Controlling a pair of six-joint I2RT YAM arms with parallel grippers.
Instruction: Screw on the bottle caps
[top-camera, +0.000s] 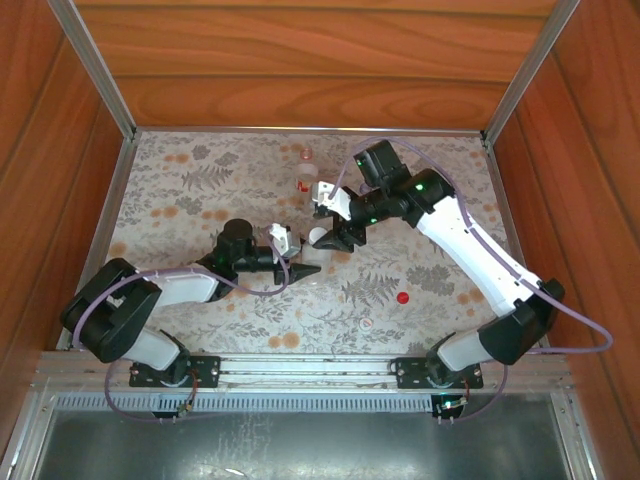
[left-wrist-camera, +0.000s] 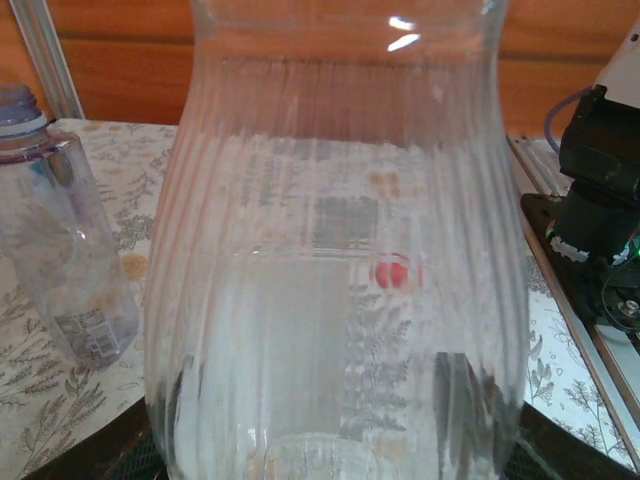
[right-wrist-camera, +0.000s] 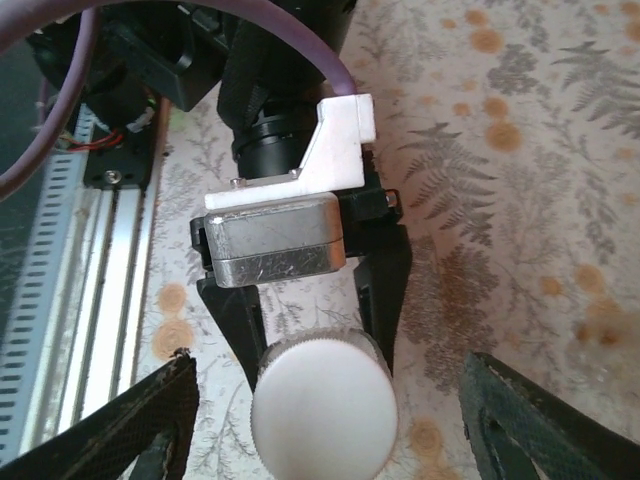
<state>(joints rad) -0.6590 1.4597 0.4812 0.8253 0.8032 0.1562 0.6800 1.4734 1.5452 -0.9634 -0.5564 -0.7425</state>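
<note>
My left gripper is shut on the wide plain clear bottle, which stands upright on the table. A white cap sits on that bottle's neck. My right gripper hovers over the cap, open, with its fingers wide on either side and not touching it. The left fingers show below the cap, clamped on the bottle. A bluish-purple bottle stands uncapped beside it. A red-labelled bottle stands farther back. A red cap and a white cap lie loose on the table.
The flowered tablecloth is walled by wooden panels and metal posts. The right arm's base stands on the rail at the near edge. The loose caps lie between the right arm and the held bottle.
</note>
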